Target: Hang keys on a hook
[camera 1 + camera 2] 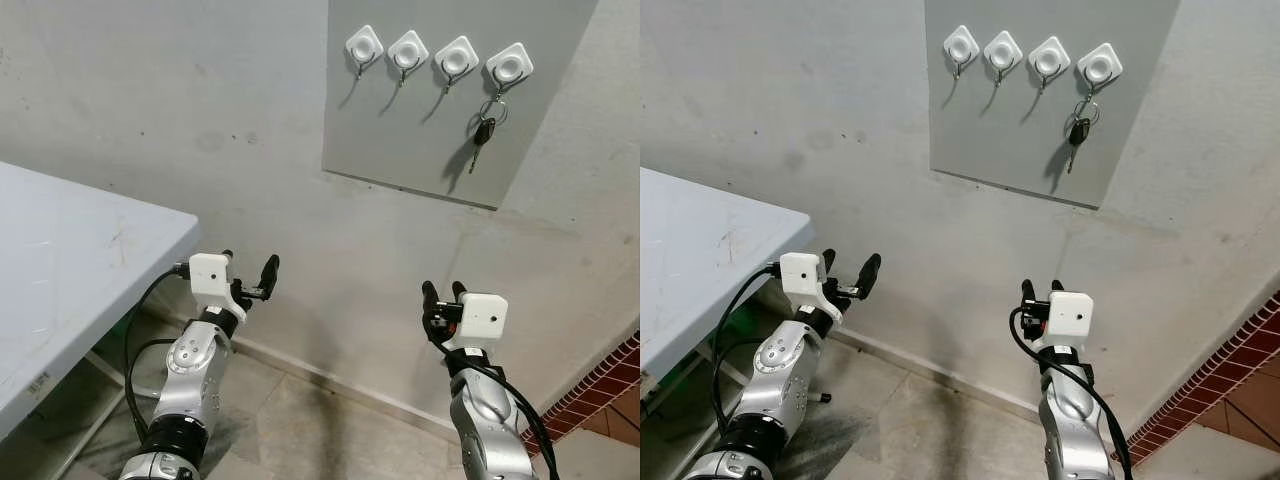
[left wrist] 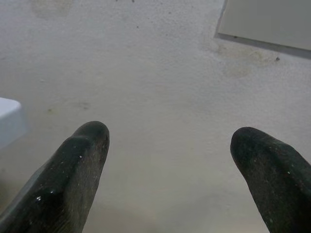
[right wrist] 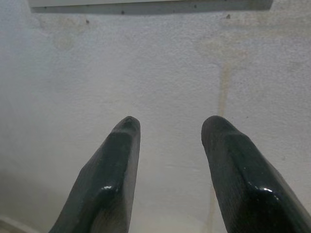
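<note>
Keys (image 1: 484,128) hang on the rightmost hook (image 1: 508,66) of the grey wall board (image 1: 420,140), above my right gripper (image 1: 444,292). Both my right and left gripper (image 1: 250,272) are released, empty, fingers spread, facing bare wall (image 1: 200,120).

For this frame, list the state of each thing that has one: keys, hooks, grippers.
keys: hanging from the rightmost hook, held by no gripper
other three hooks: bare
left gripper: open, holding nothing, low before the wall
right gripper: open, holding nothing, below the board
</note>
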Motion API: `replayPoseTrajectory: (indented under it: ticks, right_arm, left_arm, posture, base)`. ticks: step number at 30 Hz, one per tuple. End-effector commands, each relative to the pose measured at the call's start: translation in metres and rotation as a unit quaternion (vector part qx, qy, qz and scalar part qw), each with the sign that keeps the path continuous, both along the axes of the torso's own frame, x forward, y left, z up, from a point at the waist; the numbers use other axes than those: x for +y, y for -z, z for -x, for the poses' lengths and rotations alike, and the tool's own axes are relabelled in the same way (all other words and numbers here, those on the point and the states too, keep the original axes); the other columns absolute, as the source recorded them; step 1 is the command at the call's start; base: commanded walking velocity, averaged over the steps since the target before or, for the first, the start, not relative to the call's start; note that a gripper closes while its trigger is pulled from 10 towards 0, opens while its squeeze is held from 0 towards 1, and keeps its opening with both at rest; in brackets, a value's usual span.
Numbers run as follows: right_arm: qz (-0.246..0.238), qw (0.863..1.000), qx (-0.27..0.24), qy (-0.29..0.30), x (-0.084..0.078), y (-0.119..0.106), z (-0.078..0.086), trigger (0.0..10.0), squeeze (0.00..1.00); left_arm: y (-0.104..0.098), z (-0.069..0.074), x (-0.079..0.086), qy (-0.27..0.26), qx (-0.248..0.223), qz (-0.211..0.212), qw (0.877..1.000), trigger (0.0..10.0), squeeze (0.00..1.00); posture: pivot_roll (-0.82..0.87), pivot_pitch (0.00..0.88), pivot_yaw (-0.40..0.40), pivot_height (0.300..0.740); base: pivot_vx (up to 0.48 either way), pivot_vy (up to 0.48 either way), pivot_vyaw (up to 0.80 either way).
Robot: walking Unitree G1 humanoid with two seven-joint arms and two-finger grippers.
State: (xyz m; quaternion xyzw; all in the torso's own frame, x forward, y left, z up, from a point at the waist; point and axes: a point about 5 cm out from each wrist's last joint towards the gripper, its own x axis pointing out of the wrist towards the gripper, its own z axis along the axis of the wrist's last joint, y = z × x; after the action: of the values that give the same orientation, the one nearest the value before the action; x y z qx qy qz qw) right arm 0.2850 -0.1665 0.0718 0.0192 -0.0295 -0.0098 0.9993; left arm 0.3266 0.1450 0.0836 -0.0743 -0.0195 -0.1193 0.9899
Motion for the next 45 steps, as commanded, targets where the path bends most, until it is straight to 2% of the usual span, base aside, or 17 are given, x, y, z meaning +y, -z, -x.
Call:
replayPoseTrajectory:
  ticks: [1,7,14,29,45]
  right_arm:
    - [-0.001,1.0,-0.003,0.001,0.0,-0.001,-0.002,10.0,0.0]
    - [-0.005,1.0,-0.005,0.001,0.004,0.0,-0.001,10.0,0.0]
    - [-0.011,1.0,-0.007,0.006,0.008,0.003,0.002,10.0,0.0]
    - [-0.028,1.0,0.004,0.007,0.018,0.013,0.009,10.0,0.0]
    - [-0.043,0.999,0.006,0.008,0.03,0.017,0.008,10.0,0.0]
  left_arm:
    - [0.0,-0.001,0.006,-0.007,-0.001,-0.003,1.0,10.0,0.0]
    - [0.0,-0.002,0.004,0.003,-0.001,-0.008,1.0,10.0,0.0]
    - [0.005,0.004,0.003,0.036,0.008,-0.025,0.999,10.0,0.0]
    - [0.009,0.013,0.011,0.049,0.016,-0.041,0.998,10.0,0.0]
    - [-0.001,0.01,0.025,0.055,0.012,-0.065,0.996,10.0,0.0]
  posture:
    - [-0.02,0.0,0.023,0.74]
    - [-0.03,0.0,0.05,0.74]
    - [-0.03,0.0,0.096,0.74]
    - [0.0,0.0,0.142,0.74]
    - [0.04,0.0,0.188,0.74]
  base:
    - [0.0,0.0,0.0]
    - [0.0,0.0,0.0]
    - [0.0,0.0,0.0]
    - [0.0,0.0,0.0]
    - [0.0,0.0,0.0]
